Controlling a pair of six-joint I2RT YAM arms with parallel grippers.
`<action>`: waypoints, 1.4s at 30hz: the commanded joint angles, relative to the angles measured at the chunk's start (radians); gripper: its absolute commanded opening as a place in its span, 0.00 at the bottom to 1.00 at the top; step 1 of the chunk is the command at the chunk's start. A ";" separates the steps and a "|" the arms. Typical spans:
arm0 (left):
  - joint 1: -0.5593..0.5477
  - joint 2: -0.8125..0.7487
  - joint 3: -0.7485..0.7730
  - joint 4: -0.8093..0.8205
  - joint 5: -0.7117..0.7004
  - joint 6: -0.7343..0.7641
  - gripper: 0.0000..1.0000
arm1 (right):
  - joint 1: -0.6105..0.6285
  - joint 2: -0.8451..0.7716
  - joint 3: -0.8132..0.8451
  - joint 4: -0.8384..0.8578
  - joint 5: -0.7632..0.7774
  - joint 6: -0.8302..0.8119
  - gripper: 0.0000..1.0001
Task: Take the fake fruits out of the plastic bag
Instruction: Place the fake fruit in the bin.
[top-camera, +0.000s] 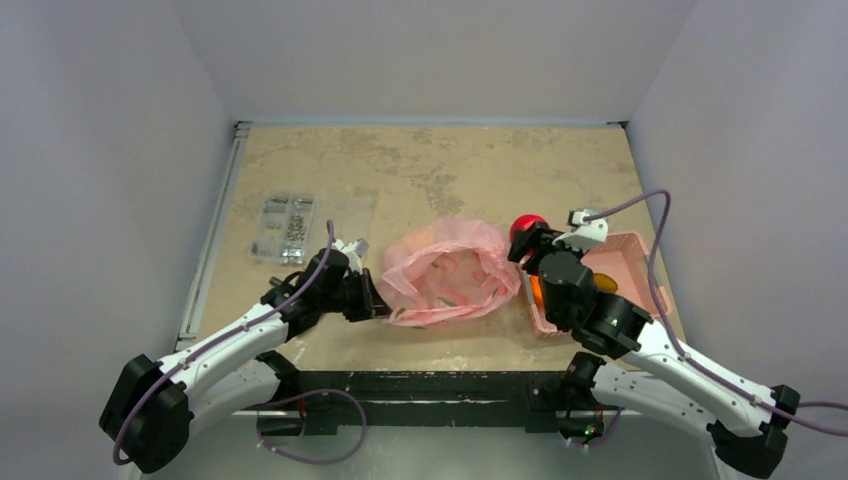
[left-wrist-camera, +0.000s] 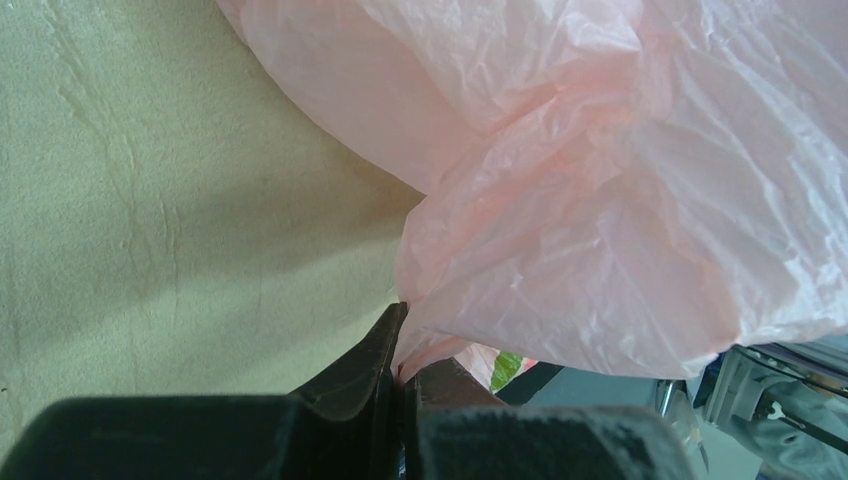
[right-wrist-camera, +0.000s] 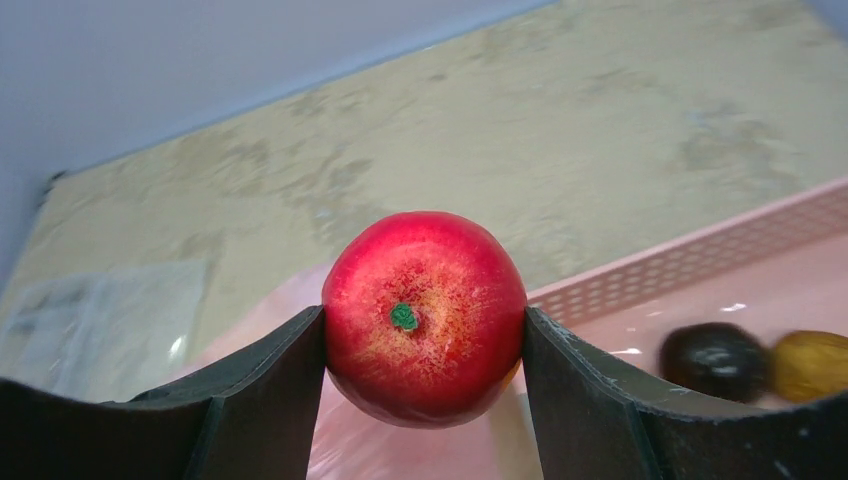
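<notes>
The pink plastic bag (top-camera: 447, 272) lies open at mid-table and covers the upper right of the left wrist view (left-wrist-camera: 600, 180). My left gripper (top-camera: 377, 305) (left-wrist-camera: 402, 345) is shut on the bag's left edge. My right gripper (top-camera: 524, 238) (right-wrist-camera: 424, 330) is shut on the red apple (top-camera: 527, 224) (right-wrist-camera: 424, 315) and holds it raised between the bag's right rim and the pink basket (top-camera: 632, 250) (right-wrist-camera: 700, 260). In the basket lie a dark plum (right-wrist-camera: 717, 360) and a brown kiwi (right-wrist-camera: 810, 365); an orange (top-camera: 537, 289) shows beside my right arm. I cannot make out fruits inside the bag.
A clear packet of small metal parts (top-camera: 290, 228) lies at the table's left, also faint in the right wrist view (right-wrist-camera: 100, 310). Grey walls enclose the table on three sides. A metal rail (top-camera: 212, 240) runs along the left edge.
</notes>
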 joint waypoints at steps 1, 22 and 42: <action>-0.007 0.010 0.023 0.028 0.012 0.017 0.00 | -0.173 -0.017 0.031 -0.171 0.135 0.114 0.00; -0.007 -0.009 0.029 0.009 0.013 0.025 0.00 | -1.028 0.253 -0.121 0.017 -0.354 0.128 0.00; -0.007 -0.009 0.039 -0.001 0.007 0.028 0.00 | -1.053 0.246 -0.194 0.107 -0.443 0.057 0.77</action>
